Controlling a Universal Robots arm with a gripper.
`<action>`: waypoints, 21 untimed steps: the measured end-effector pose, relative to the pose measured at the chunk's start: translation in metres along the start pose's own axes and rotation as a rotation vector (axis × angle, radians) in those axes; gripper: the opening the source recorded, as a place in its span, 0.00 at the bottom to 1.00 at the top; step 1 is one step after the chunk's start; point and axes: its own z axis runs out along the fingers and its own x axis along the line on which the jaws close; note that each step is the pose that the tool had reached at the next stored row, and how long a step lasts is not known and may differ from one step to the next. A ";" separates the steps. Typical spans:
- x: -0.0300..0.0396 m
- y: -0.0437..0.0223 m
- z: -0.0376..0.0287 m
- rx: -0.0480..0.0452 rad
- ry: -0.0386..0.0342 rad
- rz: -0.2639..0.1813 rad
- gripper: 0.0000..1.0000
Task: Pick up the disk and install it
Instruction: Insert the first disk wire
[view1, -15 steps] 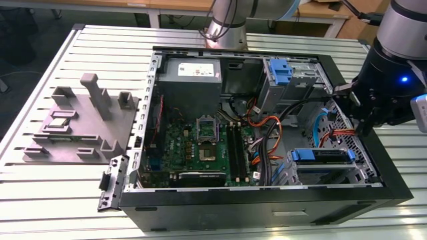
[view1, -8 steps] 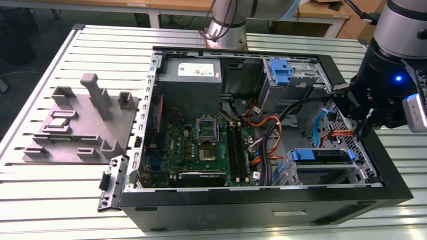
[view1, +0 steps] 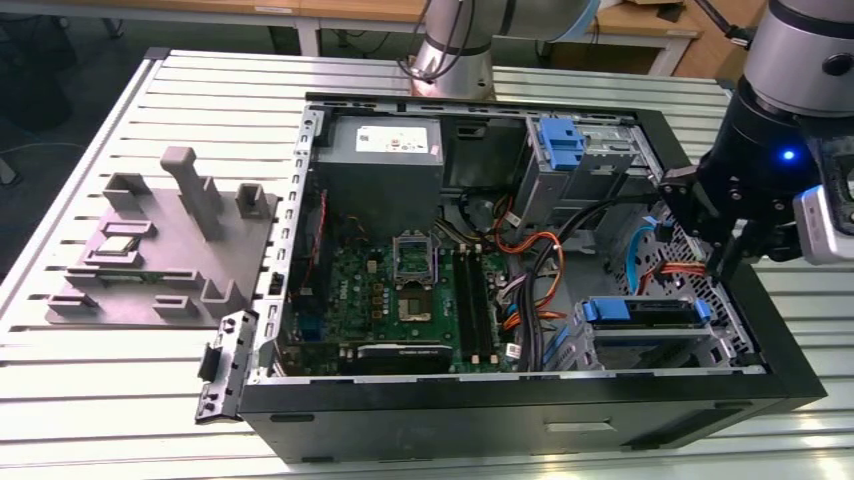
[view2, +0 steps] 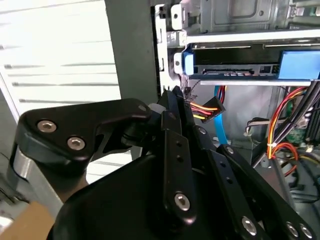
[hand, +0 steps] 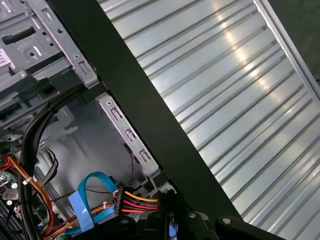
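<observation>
Slatted table (view1: 120, 390) carries open case (view1: 534, 410); second wrist view shows disk (view2: 235, 65) seated, gripper (view2: 172, 95) closed on a cable.

Bright overhead light glares off the slatted table (hand: 240, 75) — case interior (view1: 534, 250) shadowed.

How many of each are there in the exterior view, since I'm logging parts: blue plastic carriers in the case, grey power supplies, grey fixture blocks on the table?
Blue plastic carriers: 2
Grey power supplies: 1
Grey fixture blocks: 1
Total: 4
</observation>
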 end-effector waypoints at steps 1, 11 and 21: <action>0.0000 0.0000 0.0001 0.0048 -0.0018 0.018 0.17; 0.0002 0.0000 0.0007 0.0514 -0.0198 0.192 0.17; 0.0003 0.0000 0.0008 0.0663 -0.0133 0.320 0.17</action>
